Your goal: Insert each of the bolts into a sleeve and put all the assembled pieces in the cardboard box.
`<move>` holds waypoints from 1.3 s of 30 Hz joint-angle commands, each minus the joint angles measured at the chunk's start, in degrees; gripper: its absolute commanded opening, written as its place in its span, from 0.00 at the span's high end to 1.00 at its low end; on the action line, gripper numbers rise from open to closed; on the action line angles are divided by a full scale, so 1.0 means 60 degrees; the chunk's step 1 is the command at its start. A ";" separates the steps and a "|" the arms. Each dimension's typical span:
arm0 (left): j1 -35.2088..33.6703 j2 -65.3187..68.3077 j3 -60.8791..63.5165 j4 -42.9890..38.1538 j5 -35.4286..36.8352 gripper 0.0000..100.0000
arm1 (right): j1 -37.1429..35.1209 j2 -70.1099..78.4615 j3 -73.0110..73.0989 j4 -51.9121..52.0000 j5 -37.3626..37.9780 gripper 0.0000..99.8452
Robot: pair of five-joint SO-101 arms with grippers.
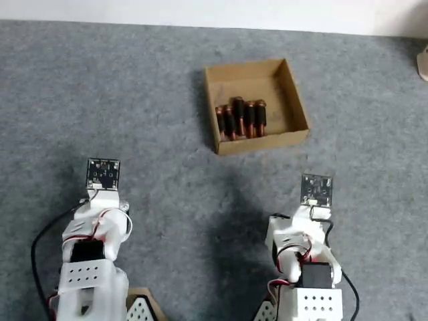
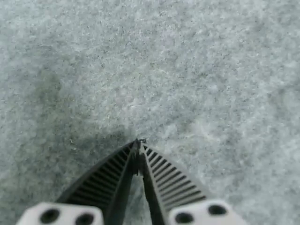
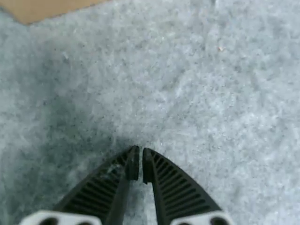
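Grey mat (image 1: 154, 93) covered the table. Left arm (image 1: 90, 261) sat at 7 o'clock and right arm (image 1: 304, 267) at 5 o'clock. Open-topped box (image 1: 298, 97) stood at 12 o'clock, with a strip of mat between it and both arms. Assembled pieces (image 1: 239, 119) lay side by side against its 6 o'clock wall. Left gripper (image 2: 139, 145) and right gripper (image 3: 138, 164) hung over the mat, closed with their tips together.

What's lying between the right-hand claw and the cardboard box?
Nothing but bare grey carpet lies between the right gripper and the box; the high view shows that stretch.
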 commanded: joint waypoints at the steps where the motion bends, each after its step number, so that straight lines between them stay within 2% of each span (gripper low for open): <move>1: -0.0139 -0.0125 0.0242 -0.0015 0.0044 0.99 | 0.0110 0.0066 0.1414 0.0022 -0.0029 0.99; 8: -0.0154 -0.0872 0.0271 0.0161 -0.0103 1.00 | 0.0110 0.0066 0.1414 0.0022 -0.0029 0.99; 22: -0.0227 -0.5370 0.0198 0.4747 0.0982 0.99 | 0.0110 0.0066 0.1414 0.0022 -0.0029 0.99; 39: -0.0242 -0.5487 0.0198 0.5011 0.0908 0.99 | 0.0110 0.0066 0.1414 0.0022 -0.0029 0.99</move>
